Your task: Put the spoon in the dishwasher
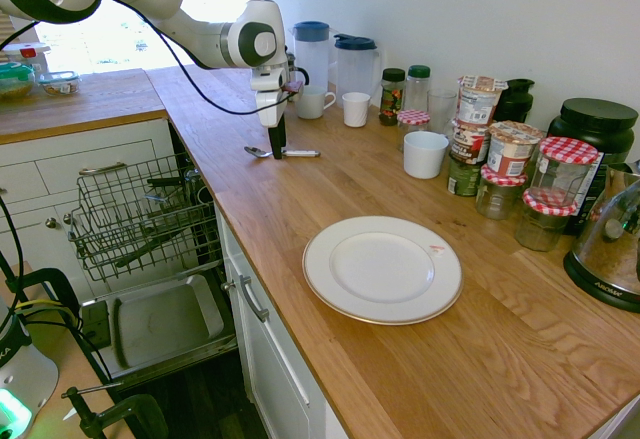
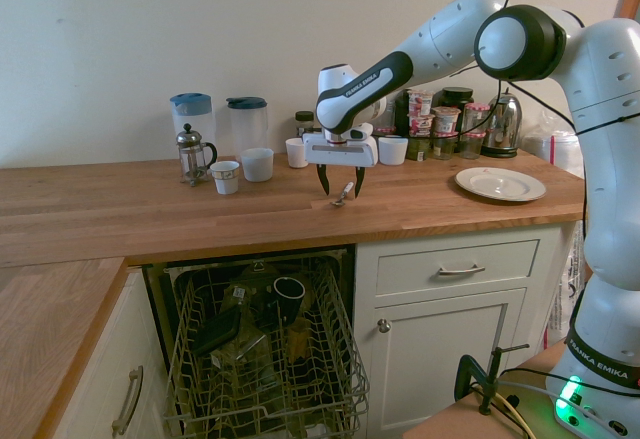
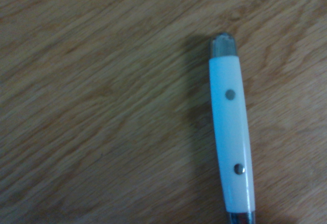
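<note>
A white robot arm reaches over the wooden counter (image 1: 270, 199), its gripper (image 2: 340, 181) pointing down with the two fingers spread wide. Between them, on the wood, lies the spoon (image 3: 232, 132), with a white, two-riveted handle. A white plate (image 1: 382, 269) sits nearer the kettle (image 2: 502, 125). Below, the dishwasher (image 2: 262, 359) stands open, its wire rack holding dishes.

The worktop (image 1: 240, 219) is of wood. On it lies the white plate (image 1: 382, 270). Relative to this plate, the spoon (image 1: 300, 153) is well apart, and the kettle (image 1: 612, 234) stands nearer, toward the wall.
</note>
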Robot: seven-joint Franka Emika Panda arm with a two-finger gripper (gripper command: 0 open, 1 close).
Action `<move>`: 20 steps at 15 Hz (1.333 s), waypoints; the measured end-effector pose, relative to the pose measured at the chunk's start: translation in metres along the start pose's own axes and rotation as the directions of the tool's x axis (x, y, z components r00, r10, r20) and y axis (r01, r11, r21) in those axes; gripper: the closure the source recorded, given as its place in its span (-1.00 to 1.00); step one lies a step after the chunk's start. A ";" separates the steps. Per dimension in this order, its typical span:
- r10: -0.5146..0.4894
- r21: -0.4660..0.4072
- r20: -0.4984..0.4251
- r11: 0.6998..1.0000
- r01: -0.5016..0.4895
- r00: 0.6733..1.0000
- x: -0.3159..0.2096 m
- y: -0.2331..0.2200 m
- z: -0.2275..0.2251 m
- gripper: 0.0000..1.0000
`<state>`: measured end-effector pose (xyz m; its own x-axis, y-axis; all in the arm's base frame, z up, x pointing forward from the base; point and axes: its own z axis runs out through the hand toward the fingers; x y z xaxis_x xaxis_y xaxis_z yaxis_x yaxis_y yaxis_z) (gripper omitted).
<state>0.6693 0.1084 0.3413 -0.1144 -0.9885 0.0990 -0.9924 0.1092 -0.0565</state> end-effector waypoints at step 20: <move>-0.004 -0.010 0.054 1.000 0.004 0.999 0.003 -0.007 0.004 1.00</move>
<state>0.6758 0.1046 0.3375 -0.1081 -0.9931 0.0457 -0.9933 0.1060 -0.0461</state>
